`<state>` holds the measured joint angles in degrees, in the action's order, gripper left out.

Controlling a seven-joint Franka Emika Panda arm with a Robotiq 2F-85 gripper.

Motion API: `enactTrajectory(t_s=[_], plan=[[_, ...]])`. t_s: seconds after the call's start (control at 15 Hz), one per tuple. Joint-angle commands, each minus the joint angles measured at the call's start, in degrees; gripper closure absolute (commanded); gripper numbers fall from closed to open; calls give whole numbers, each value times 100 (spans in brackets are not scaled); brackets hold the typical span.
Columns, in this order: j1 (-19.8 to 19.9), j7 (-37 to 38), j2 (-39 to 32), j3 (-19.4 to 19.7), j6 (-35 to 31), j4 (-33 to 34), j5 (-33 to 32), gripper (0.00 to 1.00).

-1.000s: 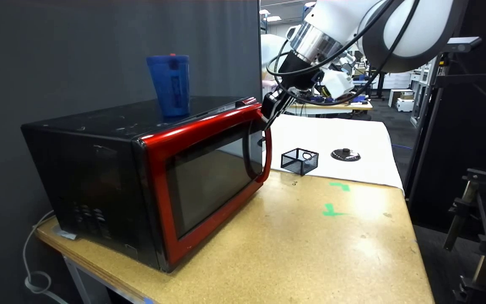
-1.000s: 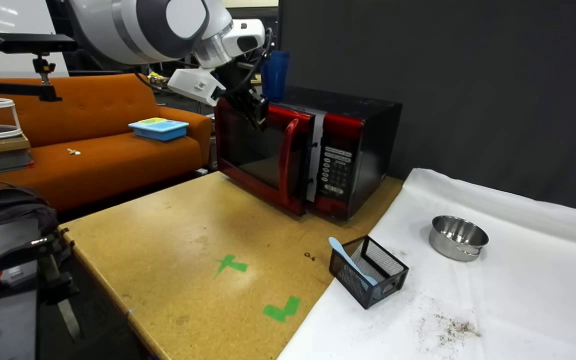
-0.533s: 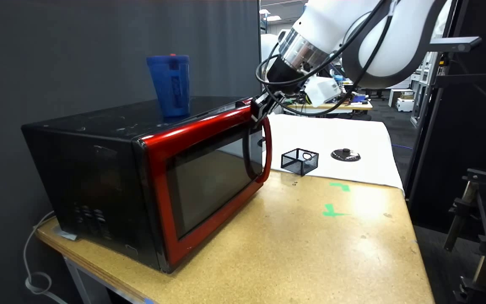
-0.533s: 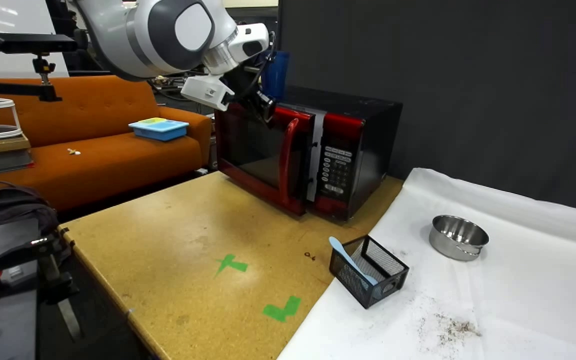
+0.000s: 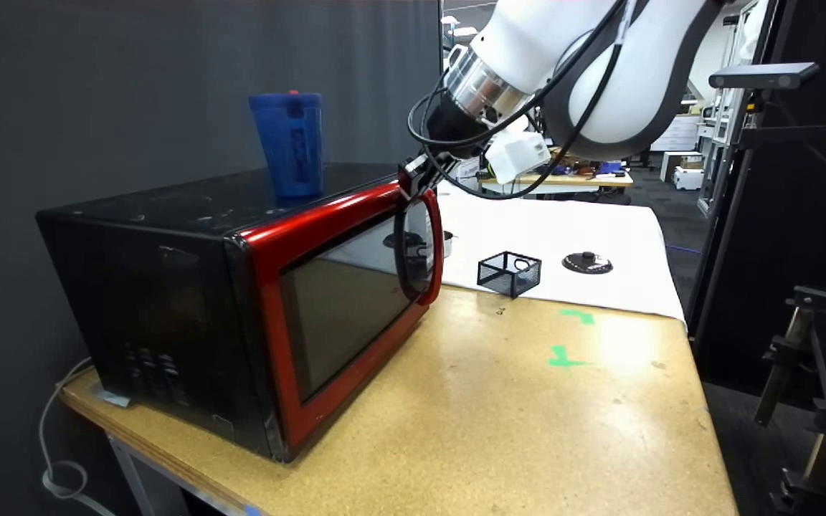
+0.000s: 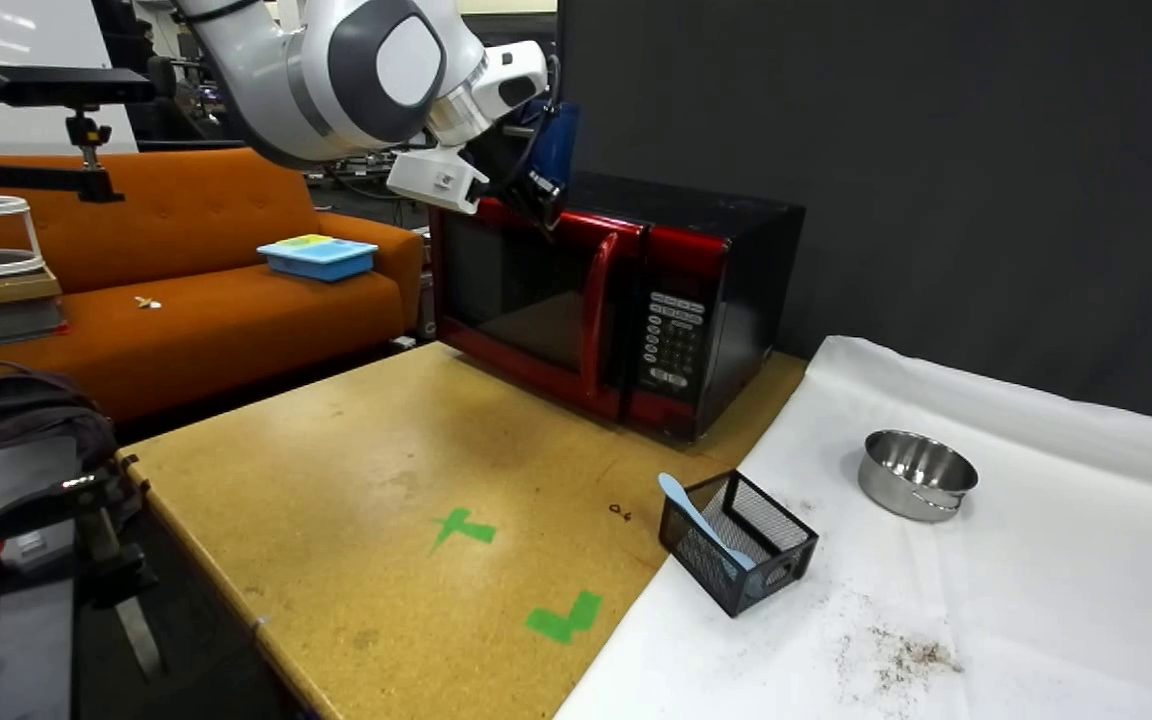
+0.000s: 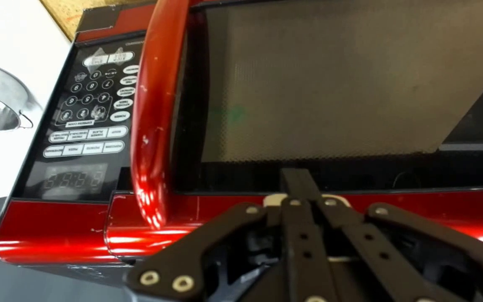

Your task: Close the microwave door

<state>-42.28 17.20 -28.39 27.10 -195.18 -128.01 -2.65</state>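
Observation:
The black microwave (image 5: 148, 330) stands on the wooden table, and its control panel (image 6: 673, 340) shows in an exterior view. Its red-framed door (image 5: 345, 308) with a dark window lies flush, or nearly so, with the control panel; no gap shows in an exterior view (image 6: 516, 280). In the wrist view, the door (image 7: 329, 92) and its curved red handle (image 7: 157, 109) fill most of the picture. My gripper (image 7: 300, 180) is shut and empty, its fingertips together at the door's upper edge, beside the handle. It also shows in both exterior views (image 5: 409, 188) (image 6: 546, 218). Whether the tips touch is unclear.
A blue cup (image 5: 291, 143) stands on top of the microwave, close to my wrist. A black mesh basket (image 6: 736, 540) with a light blue spoon, a steel pot (image 6: 916, 475) and a black lid (image 5: 587, 263) are on the white cloth (image 6: 1036, 560).
My shut gripper has moved toward the microwave at the door's top edge. The door has swung inward, and the pale strip between door and control panel no longer shows.

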Motion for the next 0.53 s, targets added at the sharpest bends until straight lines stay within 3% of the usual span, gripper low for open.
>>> enactTrajectory(t_s=[0.0,0.47], plan=[[43,-13,-282,-62,-73,378,-30,100],[152,-63,-349,-166,-141,605,-129,100]])
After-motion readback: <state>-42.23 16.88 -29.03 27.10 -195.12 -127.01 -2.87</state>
